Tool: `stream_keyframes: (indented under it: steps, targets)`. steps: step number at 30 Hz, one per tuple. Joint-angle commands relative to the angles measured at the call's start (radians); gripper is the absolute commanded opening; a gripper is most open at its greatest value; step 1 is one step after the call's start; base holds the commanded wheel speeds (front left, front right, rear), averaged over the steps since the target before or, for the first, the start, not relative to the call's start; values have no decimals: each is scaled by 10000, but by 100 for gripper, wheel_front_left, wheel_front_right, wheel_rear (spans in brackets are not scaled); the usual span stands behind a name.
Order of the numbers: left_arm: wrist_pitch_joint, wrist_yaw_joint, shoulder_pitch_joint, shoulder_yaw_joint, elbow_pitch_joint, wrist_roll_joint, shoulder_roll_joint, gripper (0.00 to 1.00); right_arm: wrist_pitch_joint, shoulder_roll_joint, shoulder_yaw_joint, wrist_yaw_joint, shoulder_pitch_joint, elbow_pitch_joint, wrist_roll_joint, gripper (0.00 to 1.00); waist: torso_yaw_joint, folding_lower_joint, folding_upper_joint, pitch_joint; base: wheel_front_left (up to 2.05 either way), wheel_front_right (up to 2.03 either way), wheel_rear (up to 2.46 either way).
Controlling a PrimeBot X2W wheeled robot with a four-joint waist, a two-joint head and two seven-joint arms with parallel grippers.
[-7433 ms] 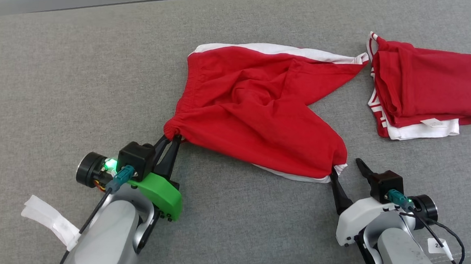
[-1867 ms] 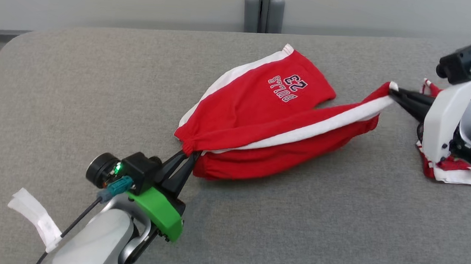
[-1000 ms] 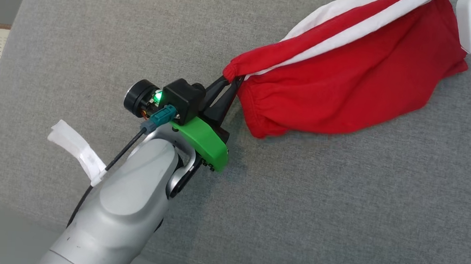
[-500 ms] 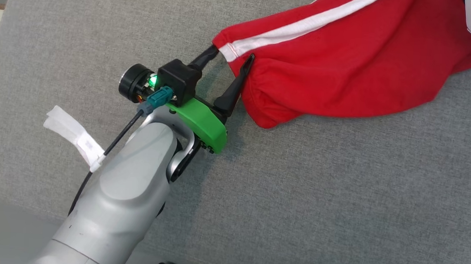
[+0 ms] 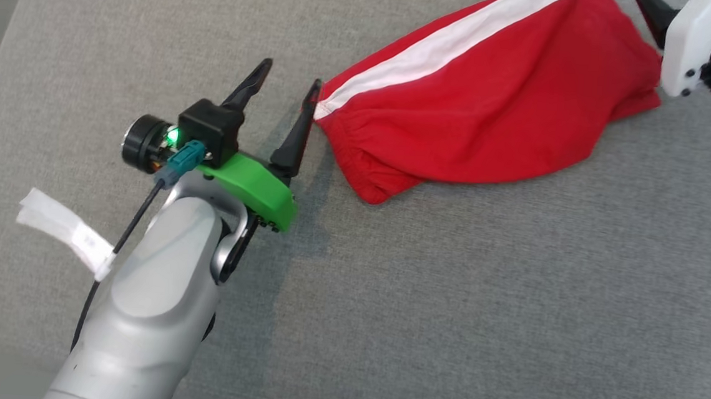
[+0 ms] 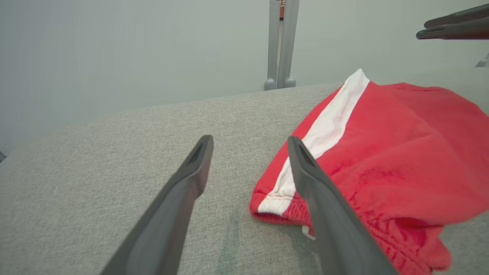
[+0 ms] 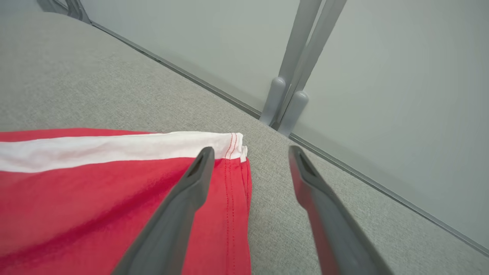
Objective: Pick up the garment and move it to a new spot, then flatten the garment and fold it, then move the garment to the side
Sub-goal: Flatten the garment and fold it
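**Head view.** We see the left gripper [image 5: 292, 73] spread wide and holding nothing. The garment [image 5: 473, 126], red shorts with a white side stripe, lies on the grey upholstered surface [image 5: 448, 306] just to that gripper's right. Its gathered waistband corner sits at the tip of the nearer finger; we cannot tell whether they touch. The long axis runs from that corner at centre left up to the upper right, with the stripe along the upper edge. At the far end is the right gripper [image 5: 653, 17], of which we see a white housing and one dark finger, so its opening cannot be judged here.

**Left wrist view.** Here the fingers [image 6: 191, 183] stand well apart, with bare grey fabric between their tips. The garment lies right of the gap, and the right-hand finger crosses in front of its waistband. The stripe runs away from us towards a grey post [image 6: 280, 42] against a pale wall. This view adds the elastic gathers, the stitched band end, and the other arm's dark fingers at the upper right, raised above the garment's far end.

**Right wrist view.** This settles what the head view hid: the right gripper's jaws are spread and empty. The hem end lies under and left of the left-hand finger, and bare surface fills most of the gap. The stripe runs off to the left.
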Motion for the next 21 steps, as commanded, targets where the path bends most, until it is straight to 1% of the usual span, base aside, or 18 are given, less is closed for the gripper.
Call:
stream_keyframes:
  steps: [1,4,6,9,13,16,20,21]
  targets:
    - [-24,55,270,199,-112,54,121,100,-401,271,-79,-15,362,-64,194,100,-656,-1,0,-729,0,0,0]
    - [-26,144,675,692,-341,-18,218,100,-1195,477,-255,-15,882,-79,512,100,-1036,-1,0,-1107,0,0,0]
    - [-24,214,990,1079,-464,-144,192,100,-1683,548,-207,-15,1226,-80,498,100,-1282,-1,0,-1346,0,0,0]
    - [-26,257,1438,1526,-733,-172,137,100,-2271,684,-540,-15,1731,-48,729,100,-1616,-1,0,-1678,0,0,0]
    - [-25,335,2127,2100,-1142,-112,65,100,-2508,895,-1195,-15,2617,-113,778,100,-2006,-1,0,-2044,0,0,0]
    - [-22,392,2659,2473,-1486,33,-5,100,-2522,964,-2397,-15,3245,-543,445,100,-2269,-1,0,-2274,0,0,0]
    - [-14,360,3478,2840,-1870,315,-105,100,-2501,1122,-4624,-13,4784,-1409,-493,100,-2523,-1,0,-2519,0,0,0]
    - [-14,340,3671,2959,-1954,351,-129,100,-2502,1195,-5323,-13,5215,-1689,-858,100,-2580,-1,0,-2575,0,0,0]
